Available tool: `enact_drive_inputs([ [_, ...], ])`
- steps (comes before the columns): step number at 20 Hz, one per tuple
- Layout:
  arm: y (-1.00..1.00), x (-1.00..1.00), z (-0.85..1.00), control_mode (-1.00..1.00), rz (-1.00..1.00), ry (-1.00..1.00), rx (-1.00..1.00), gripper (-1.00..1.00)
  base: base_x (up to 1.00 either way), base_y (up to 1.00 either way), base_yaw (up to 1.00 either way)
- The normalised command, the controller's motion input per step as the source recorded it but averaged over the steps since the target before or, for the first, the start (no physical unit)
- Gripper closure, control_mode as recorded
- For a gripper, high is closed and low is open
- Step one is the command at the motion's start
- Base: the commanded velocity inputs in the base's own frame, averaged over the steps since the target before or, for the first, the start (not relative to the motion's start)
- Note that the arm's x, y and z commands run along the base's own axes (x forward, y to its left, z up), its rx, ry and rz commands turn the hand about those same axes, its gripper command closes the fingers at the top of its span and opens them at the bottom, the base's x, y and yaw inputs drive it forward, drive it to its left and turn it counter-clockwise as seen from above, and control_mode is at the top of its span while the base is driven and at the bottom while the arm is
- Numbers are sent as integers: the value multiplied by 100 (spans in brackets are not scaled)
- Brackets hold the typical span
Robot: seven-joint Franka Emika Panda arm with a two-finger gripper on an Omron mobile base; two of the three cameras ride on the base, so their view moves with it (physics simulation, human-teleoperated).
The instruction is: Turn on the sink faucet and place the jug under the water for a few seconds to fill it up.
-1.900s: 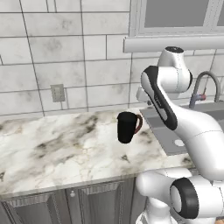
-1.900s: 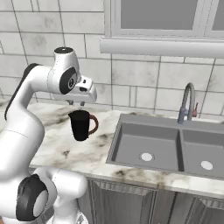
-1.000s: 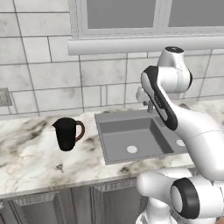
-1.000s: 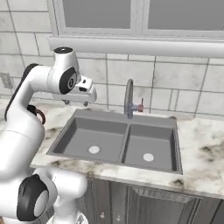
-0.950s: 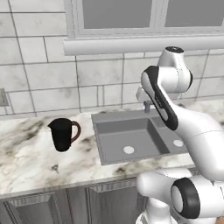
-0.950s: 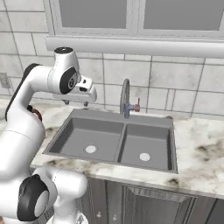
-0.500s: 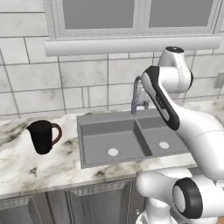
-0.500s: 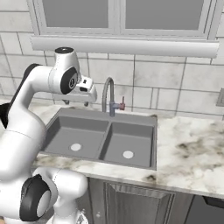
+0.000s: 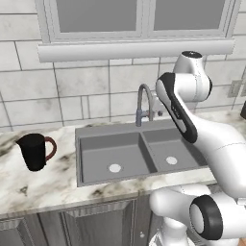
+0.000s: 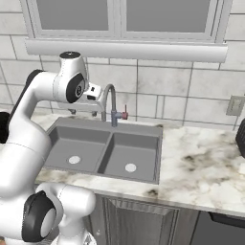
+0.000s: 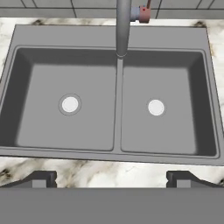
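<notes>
- Pincer (image 11: 112, 177): jaws spread wide, nothing between them; it hangs over the near rim of the sink (image 11: 118, 33), looking down into both basins.
- Sink faucet (image 11: 123, 26): straight ahead of the pincer, past the basins, its spout ending over the divider; a small reddish lever (image 11: 144, 14) sits just to one side of its stem. No stream of water can be made out, so I judge the tap not yet on.
- Jug (image 9: 34, 151): upright on the counter (image 9: 48, 187), well apart from the pincer, off the outer side of the left basin, handle turned toward the sink.
- Risk, lever: it is small and close against the stem; an approach slightly off line would likely push the spout aside instead, or the wide jaws would pass round it without moving it.
- Risk, spout: it ends over the divider, so a stream may strike the ridge and splash; the jug would need careful placing.
- Risk, jug: tapered and light-looking; a pinch near the rim or a knock on the handle could tip it.
- Surface: pale marbled stone with dark veins.
- Room: grey tiled wall (image 10: 191, 95), a window sill (image 10: 124, 49) above, a wall outlet (image 10: 235, 105) off to the side, and panelled cabinet fronts (image 9: 72, 226) below.
</notes>
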Motion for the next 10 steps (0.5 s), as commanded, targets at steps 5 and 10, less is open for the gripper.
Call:
enact_drive_inputs([
  [5, 0, 0, 0, 100, 0, 0, 0, -100, 0, -7, 0],
  [10, 0, 0, 0, 100, 0, 0, 0, -100, 1, 0, 0],
])
